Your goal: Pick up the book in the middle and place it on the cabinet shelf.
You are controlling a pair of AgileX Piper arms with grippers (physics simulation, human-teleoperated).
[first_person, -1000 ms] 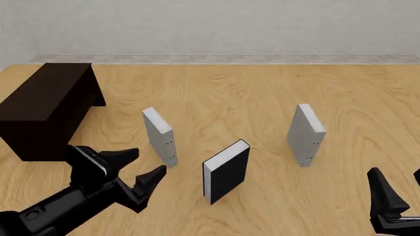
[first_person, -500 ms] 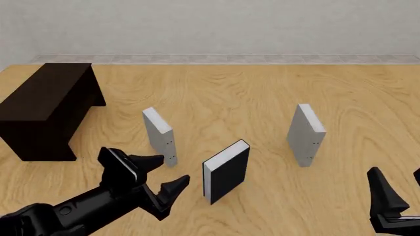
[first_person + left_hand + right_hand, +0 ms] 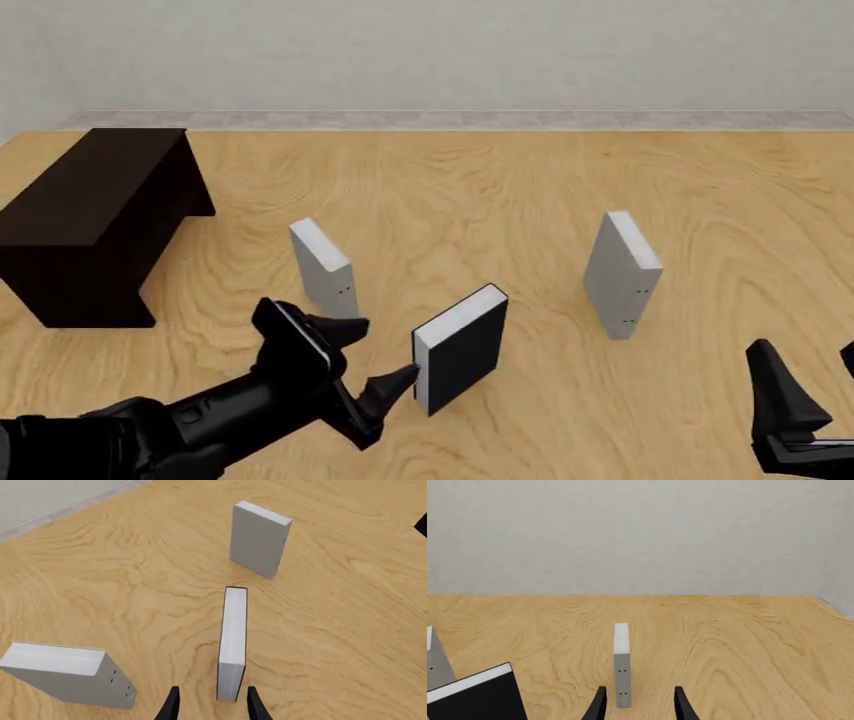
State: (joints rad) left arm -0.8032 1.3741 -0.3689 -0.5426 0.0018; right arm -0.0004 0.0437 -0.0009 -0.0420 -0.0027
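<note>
The black book [image 3: 463, 350] with a white page edge stands upright in the middle of the table. My left gripper [image 3: 382, 352] is open, right at the book's white page edge, just left of it. In the left wrist view the book's [image 3: 232, 640] near end sits between the tips of the open left gripper [image 3: 212, 707], not clamped. The dark brown cabinet [image 3: 94, 200] stands at the far left. My right gripper [image 3: 805, 362] is open and empty at the front right. The right wrist view shows the right gripper [image 3: 639, 706] open, with the black book [image 3: 474, 696] off to one side.
Two light-grey books stand upright: one [image 3: 324, 275] just left of the black book and close to my left arm, one [image 3: 622, 270] to the right. They also show in the left wrist view, one [image 3: 67, 675] near and one [image 3: 260, 537] far. A grey wall lies behind the table.
My left arm has moved right across the table, from near the cabinet up to the black book's page edge, gripper still open. The right arm and the books have not moved.
</note>
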